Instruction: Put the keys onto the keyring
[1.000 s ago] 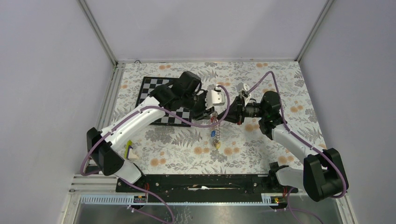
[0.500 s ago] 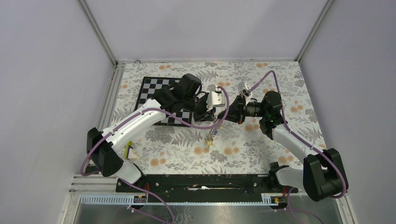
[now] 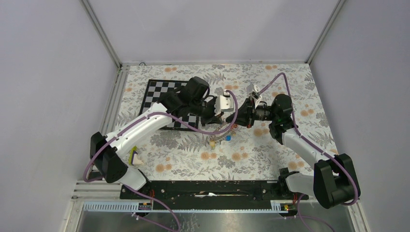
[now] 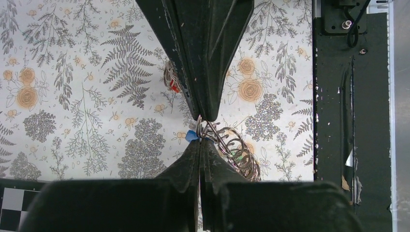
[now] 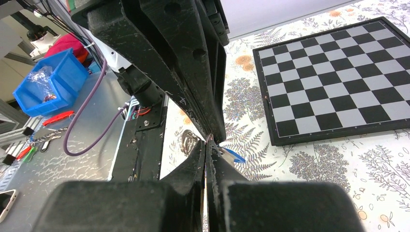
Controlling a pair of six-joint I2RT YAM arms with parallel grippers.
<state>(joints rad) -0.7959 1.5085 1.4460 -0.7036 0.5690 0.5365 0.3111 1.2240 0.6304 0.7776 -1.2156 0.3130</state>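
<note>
Over your table (image 3: 179, 157), centre | keyring (image 4: 235, 151): pinched at both tips | right gripper (image 5: 205, 145): clenched on its wire, steadying | left gripper (image 4: 199, 143): clenched alongside, likely parting the coil | blue key (image 4: 192, 136): beside tips, apparently for threading.

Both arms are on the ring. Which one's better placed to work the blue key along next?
Probably right: the blue key sticks out beside the right fingers, shut at the ring. The left fingers pinch its coils and can steady it.
</note>
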